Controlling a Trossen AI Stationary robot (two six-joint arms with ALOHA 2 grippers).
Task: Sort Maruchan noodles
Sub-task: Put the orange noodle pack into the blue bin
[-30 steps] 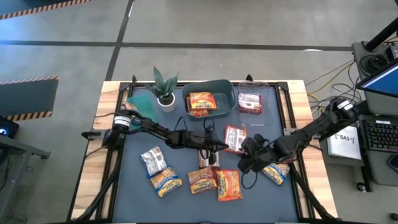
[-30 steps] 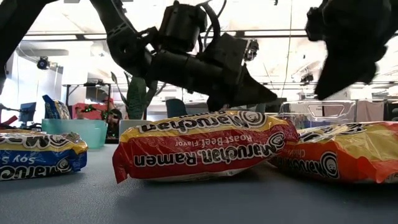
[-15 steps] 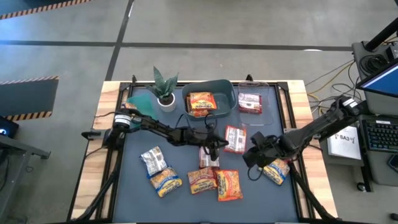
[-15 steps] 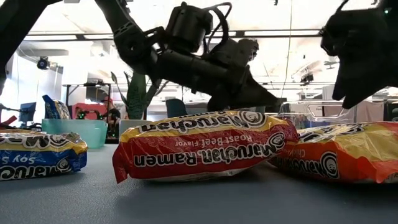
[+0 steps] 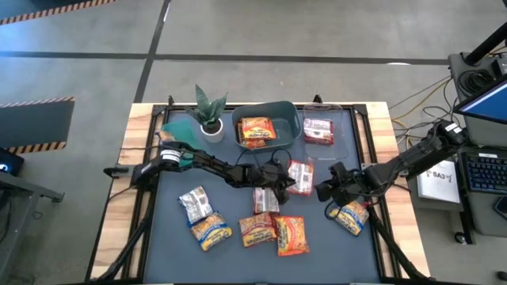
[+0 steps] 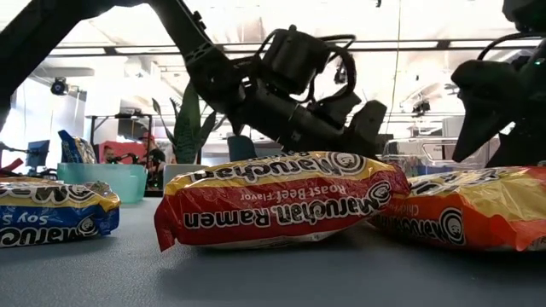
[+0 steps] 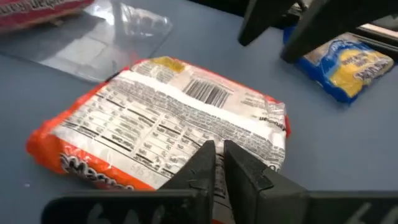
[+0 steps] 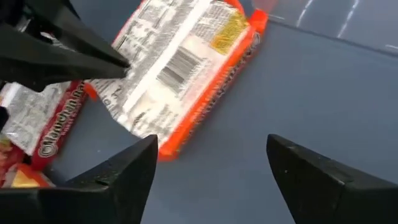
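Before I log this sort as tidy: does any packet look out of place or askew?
Yes. One orange packet lies label side down mid-mat, barcode up, angled beside the clear tray. The shut left claw rests at its edge; the open right claw hovers nearby.

You're in a lab or workshop: bare concrete floor [image 5: 317, 32], hazard-striped tape [image 5: 36, 101], cables [image 5: 412, 99], a keyboard [image 5: 485, 170].

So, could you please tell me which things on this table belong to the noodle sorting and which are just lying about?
Part of the job:
- Maruchan noodle packets
- face-down packet
- teal bin
- clear tray
- left gripper, shut
- right gripper, open

Lying about:
- potted plant
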